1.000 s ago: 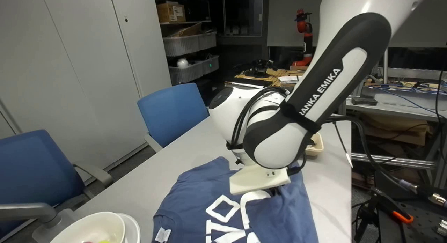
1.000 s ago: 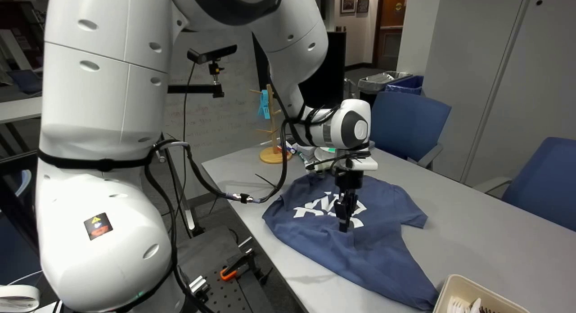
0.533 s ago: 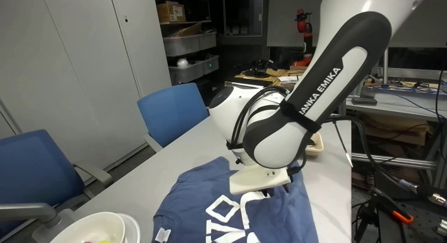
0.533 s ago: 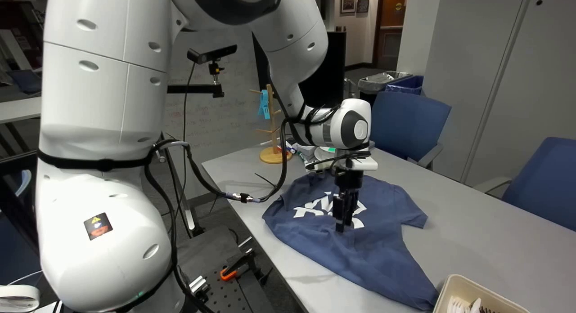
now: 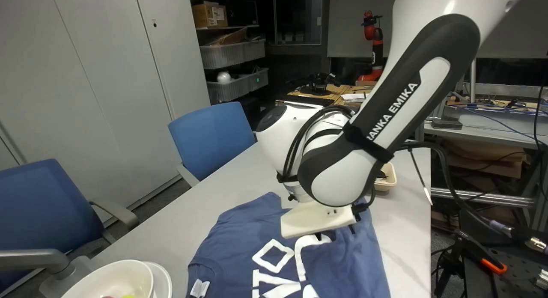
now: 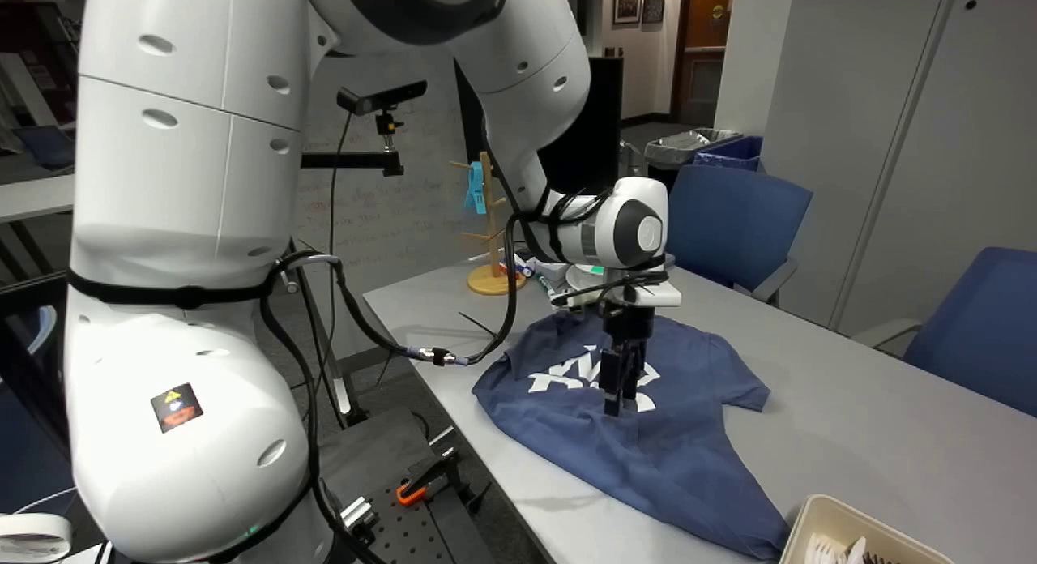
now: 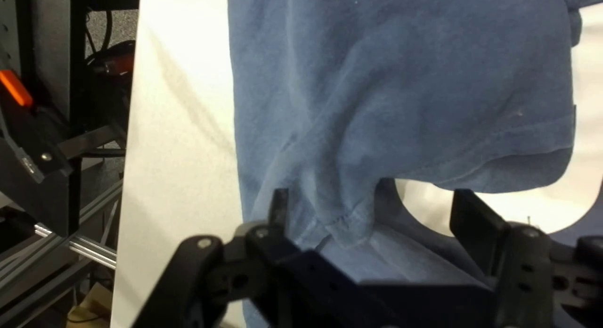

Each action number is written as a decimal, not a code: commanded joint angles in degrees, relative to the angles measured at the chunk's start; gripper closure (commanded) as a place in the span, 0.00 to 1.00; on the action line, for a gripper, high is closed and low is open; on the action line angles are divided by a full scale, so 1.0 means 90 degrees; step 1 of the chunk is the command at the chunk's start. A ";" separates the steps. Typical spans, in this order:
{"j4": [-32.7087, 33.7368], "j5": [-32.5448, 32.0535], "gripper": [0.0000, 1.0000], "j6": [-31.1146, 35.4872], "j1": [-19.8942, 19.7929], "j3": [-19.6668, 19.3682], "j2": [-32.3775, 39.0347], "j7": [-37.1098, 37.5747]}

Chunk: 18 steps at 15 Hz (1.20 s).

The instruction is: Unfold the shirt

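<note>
The navy-blue shirt [image 5: 239,238] lies rumpled on the table, its white lettering [image 5: 299,261] partly covered by a folded-over part of the cloth. In an exterior view, the shirt [image 6: 689,483] spreads from the arm toward the cutlery tray. My gripper [image 6: 617,406] points down low over the cloth, beside the print. Seen from the wrist, the gripper [image 7: 371,196] is open wide, one finger at each side of a bunched fold of the shirt [image 7: 348,224]. Neither finger pinches that fold. Whether the fingertips touch the cloth below, I cannot tell.
A cream tray [image 6: 891,525] with cutlery stands by one end of the shirt. A white bowl [image 5: 128,272] sits on a plate at the opposite end. A wooden peg stand [image 6: 490,280] rises near the table's edge, and blue chairs [image 5: 214,139] line one side.
The fingers have spread from nearly together to wide apart, and the fold between them is free. The arm has hardly moved, and the shirt lies almost as before.
</note>
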 commanded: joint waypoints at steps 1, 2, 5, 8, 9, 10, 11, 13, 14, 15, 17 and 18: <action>-0.0195 0.0070 0.26 0.0161 -0.0154 0.0120 -0.0204 -0.0270; -0.0189 0.0072 0.32 0.0118 -0.0153 0.0120 -0.0205 -0.0303; -0.0179 0.0064 0.23 0.0041 -0.0145 0.0114 -0.0207 -0.0375; -0.0173 0.0043 0.18 -0.0018 -0.0141 0.0108 -0.0208 -0.0484; -0.0176 0.0039 0.16 -0.0006 -0.0141 0.0108 -0.0208 -0.0527; -0.0184 0.0032 0.04 0.0031 -0.0145 0.0108 -0.0209 -0.0571; -0.0197 0.0035 0.02 0.0097 -0.0161 0.0121 -0.0211 -0.0671; -0.0001 -0.0023 0.08 -0.0013 -0.0058 0.0057 0.0006 -0.0389; 0.0000 -0.0023 0.02 -0.0012 -0.0057 0.0056 0.0015 -0.0388; 0.0000 -0.0023 0.02 -0.0012 -0.0056 0.0055 0.0023 -0.0388; 0.0000 -0.0023 0.02 -0.0012 -0.0056 0.0055 0.0028 -0.0388; 0.0000 -0.0023 0.02 -0.0012 -0.0056 0.0055 0.0028 -0.0388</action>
